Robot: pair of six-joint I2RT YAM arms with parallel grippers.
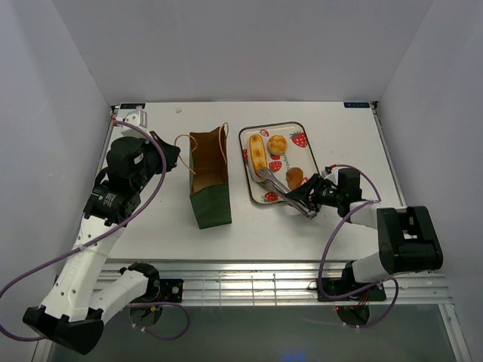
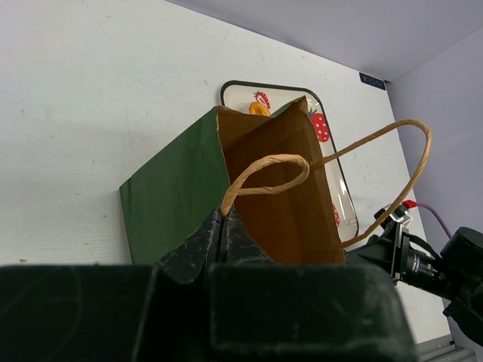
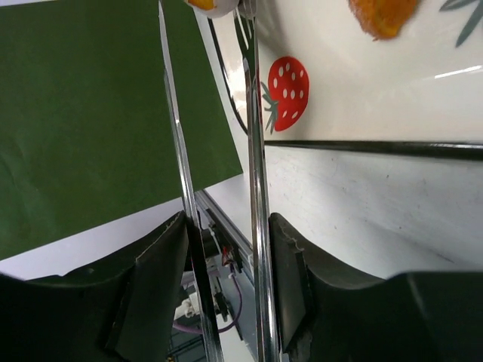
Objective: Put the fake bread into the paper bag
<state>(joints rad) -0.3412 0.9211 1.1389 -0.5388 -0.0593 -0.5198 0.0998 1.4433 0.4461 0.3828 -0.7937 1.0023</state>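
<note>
Early days imo: three fake bread (image 1: 259, 151) pieces on the tray (image 1: 298, 128), none visible in the paper bag (image 1: 210, 181). Left gripper (image 2: 223, 226) jaws pinch its handle, right gripper (image 1: 312, 193) jaws squeeze tongs (image 1: 283, 188).

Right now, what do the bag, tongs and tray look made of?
The paper bag: matte kraft paper, green outside, brown inside, creased folds.
The tongs: polished metal, likely steel; mirror-like strips.
The tray: glossy white with printed strawberries, dark rim; enamel or plastic, unclear.

Matt green paper bag (image 1: 211, 204) with brown kraft inside; glossy white tray (image 1: 306, 157); mirror-bright metal tongs (image 3: 253, 188); matt white table (image 1: 339, 136)
</note>
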